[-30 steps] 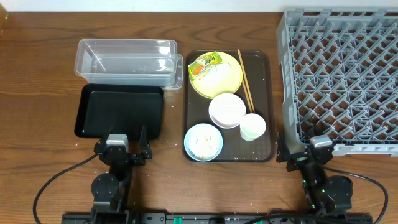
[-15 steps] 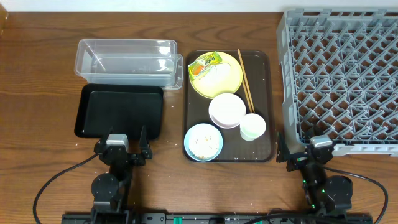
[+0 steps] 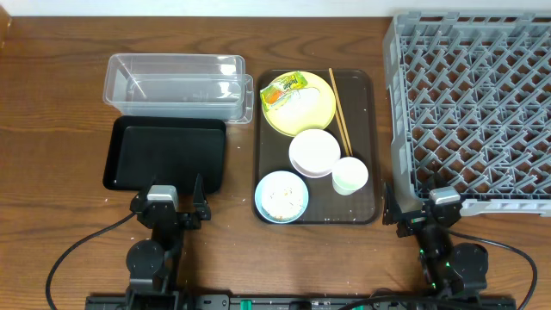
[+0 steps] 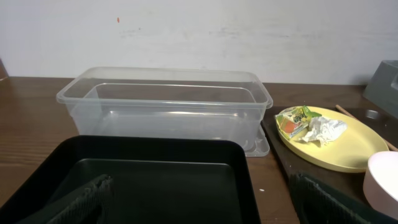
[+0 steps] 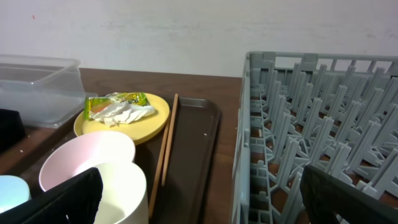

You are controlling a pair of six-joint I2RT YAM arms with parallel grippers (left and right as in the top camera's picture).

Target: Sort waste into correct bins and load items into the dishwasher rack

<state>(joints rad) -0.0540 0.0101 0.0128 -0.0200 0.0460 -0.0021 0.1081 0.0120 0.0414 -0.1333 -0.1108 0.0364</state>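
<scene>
Left gripper (image 4: 205, 198) and right gripper (image 5: 205, 196) are being held wide open; wrapper (image 3: 284, 89) on yellow plate (image 3: 323, 96), upper centre, is likely being targeted: pinch the crumpled top.

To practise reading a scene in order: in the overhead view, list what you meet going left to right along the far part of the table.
clear tub → yellow plate → chopsticks → dishwasher rack
</scene>
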